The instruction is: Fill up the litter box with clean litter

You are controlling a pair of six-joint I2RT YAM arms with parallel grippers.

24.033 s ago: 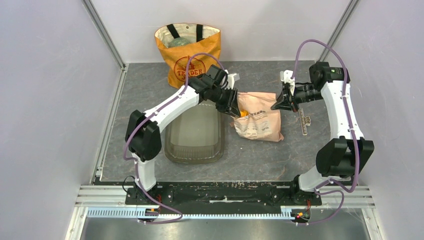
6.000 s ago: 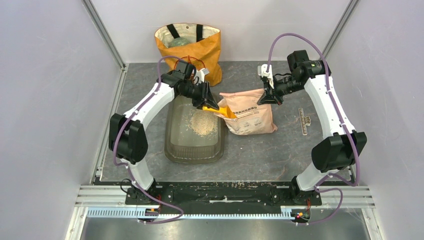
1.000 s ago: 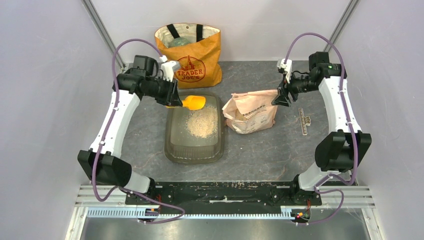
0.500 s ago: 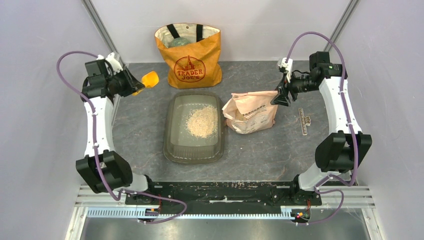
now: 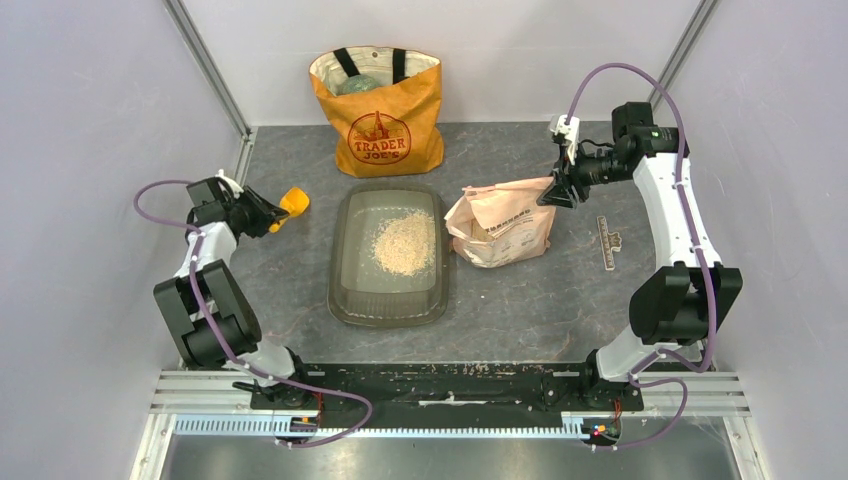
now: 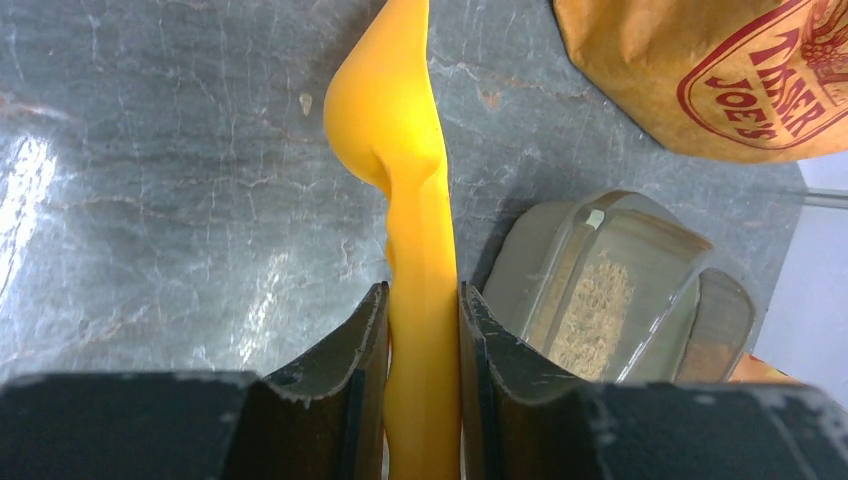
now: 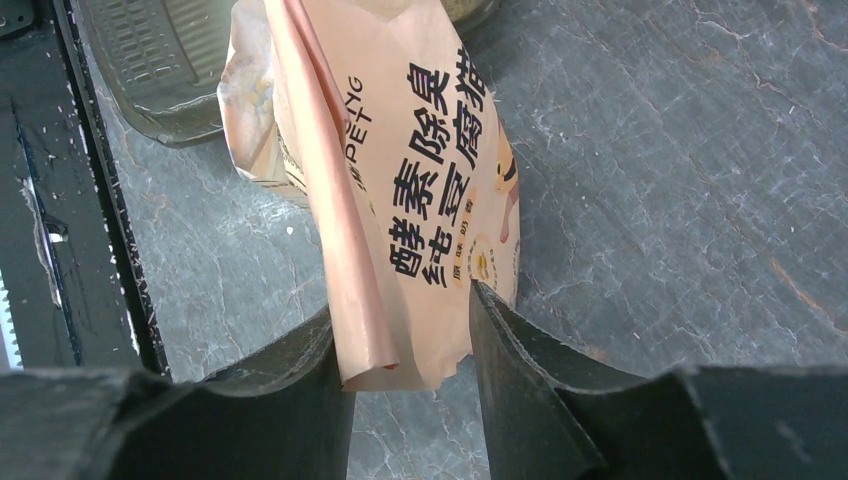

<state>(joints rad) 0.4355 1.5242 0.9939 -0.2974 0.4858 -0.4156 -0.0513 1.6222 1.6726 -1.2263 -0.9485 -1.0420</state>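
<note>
Item 1: left end effector (image 6: 422,300), jaws drawn in narrow and clamped on the handle of the orange scoop (image 6: 390,120), a finger flat against each side. The scoop is turned edge-on in the wrist view. It is held out at the left side of the surface (image 5: 500,300), well apart from the litter box (image 5: 390,315).

Item 2: right end effector (image 7: 403,305), jaws partly apart and straddling the top edge of the pinkish printed bag (image 7: 400,150). They do not pinch it yet. The bag stands just right of the litter box, its lower left corner at the rim.

Item 3: litter box, mid-surface between the arms, long side running front to back.

Item 4: clean litter (image 5: 403,243), a loose pale heap inside the box, toward its far right part, with bare floor around it.

Item 5: orange tote bag (image 5: 385,110), upright behind the box at the back wall.
</note>
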